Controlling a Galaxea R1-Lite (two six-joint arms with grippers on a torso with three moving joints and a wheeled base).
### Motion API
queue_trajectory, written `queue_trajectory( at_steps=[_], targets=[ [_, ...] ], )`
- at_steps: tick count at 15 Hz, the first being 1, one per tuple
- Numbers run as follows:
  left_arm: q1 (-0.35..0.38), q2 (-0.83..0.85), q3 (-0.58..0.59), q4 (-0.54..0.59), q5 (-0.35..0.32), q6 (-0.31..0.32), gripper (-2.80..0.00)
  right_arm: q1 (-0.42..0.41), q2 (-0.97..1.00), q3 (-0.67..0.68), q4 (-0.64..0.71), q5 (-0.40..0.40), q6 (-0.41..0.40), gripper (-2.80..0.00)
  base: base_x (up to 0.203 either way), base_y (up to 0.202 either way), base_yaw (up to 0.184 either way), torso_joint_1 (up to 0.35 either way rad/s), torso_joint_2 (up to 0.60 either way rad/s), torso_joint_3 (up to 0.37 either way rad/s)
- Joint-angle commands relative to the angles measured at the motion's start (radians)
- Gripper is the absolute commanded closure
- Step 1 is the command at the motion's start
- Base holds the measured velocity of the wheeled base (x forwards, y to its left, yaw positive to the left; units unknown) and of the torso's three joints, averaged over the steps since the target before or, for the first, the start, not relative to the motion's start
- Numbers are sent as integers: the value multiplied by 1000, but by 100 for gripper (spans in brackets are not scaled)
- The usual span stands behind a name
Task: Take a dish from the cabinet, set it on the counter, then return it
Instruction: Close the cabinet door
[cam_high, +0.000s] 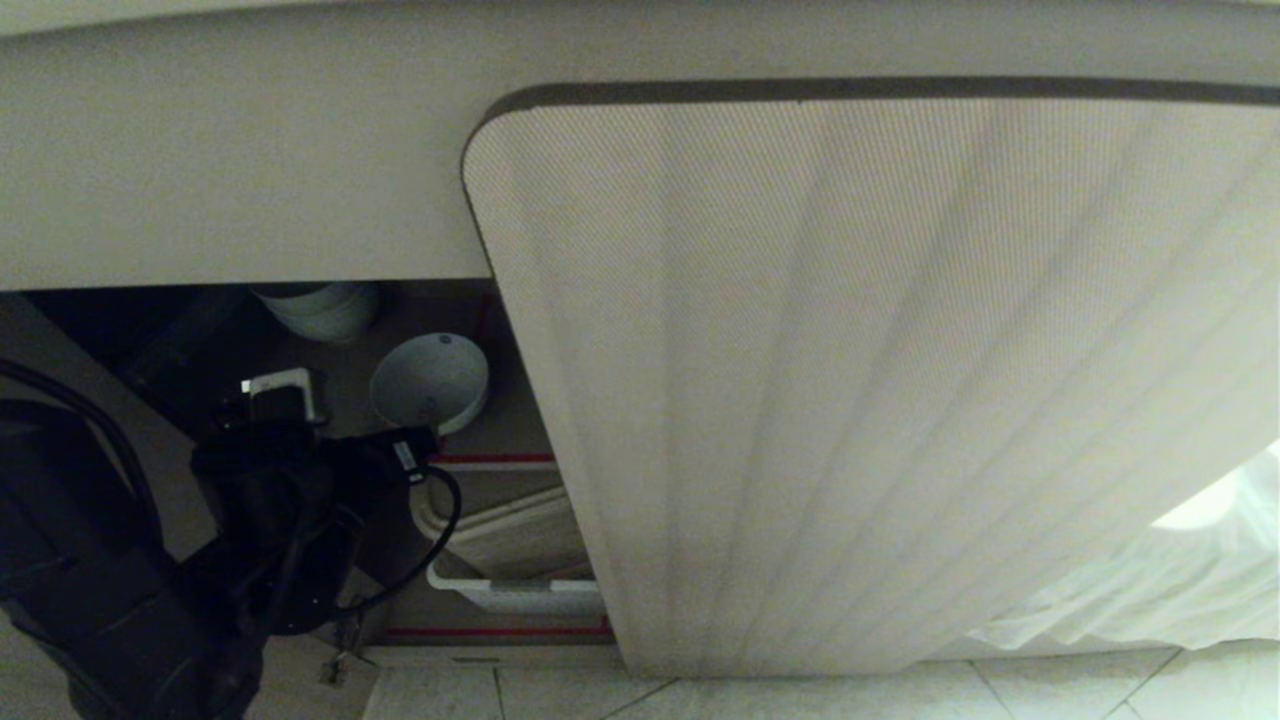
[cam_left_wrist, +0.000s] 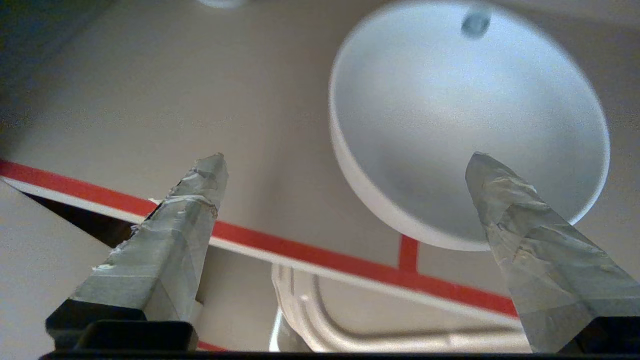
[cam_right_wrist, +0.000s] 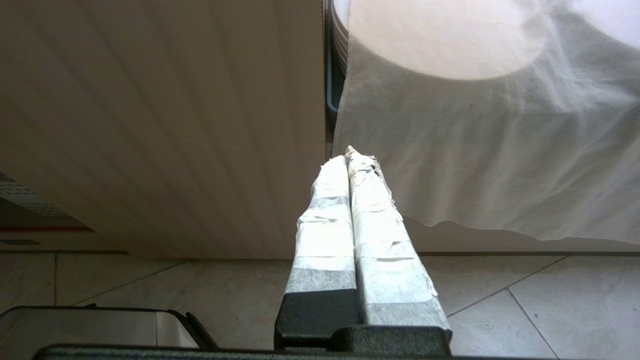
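**Left pincer wide at dish, nothing gripped**

While the dish (cam_left_wrist: 450, 110) sat on the cabinet (cam_high: 860, 380) shelf, lower left of head frame, the left pincer (cam_left_wrist: 345, 165) stood wide open and empty, one fingertip (cam_left_wrist: 492, 172) over its rim. Right pincer (cam_right_wrist: 352, 157) closed, empty, near floor.

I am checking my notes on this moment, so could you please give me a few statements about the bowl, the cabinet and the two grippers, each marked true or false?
1. The dish sits on a cabinet shelf edged in red tape. True.
2. The left gripper is shut on the dish. False: its fingers stand wide apart, in front of the dish and not gripping it.
3. The right gripper is shut and holds nothing. True.
4. The dish is full of food. False: it is empty, with only a small dark speck on its inner wall.
5. The fluted cabinet door stands open. True.
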Motion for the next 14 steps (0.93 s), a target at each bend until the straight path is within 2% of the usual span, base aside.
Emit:
queue_trajectory(
  at_steps=[1,12,14],
  targets=[
    [-4,4,4,-47,13,1,-280,0,0,0,0,0,0,0,0,0,0,0,0,0],
    [-3,-21,-23,-47,18,2,-280,0,0,0,0,0,0,0,0,0,0,0,0,0],
    [-1,-30,-28,-47,20,21,-280,0,0,0,0,0,1,0,0,0,0,0,0,0]
  ],
)
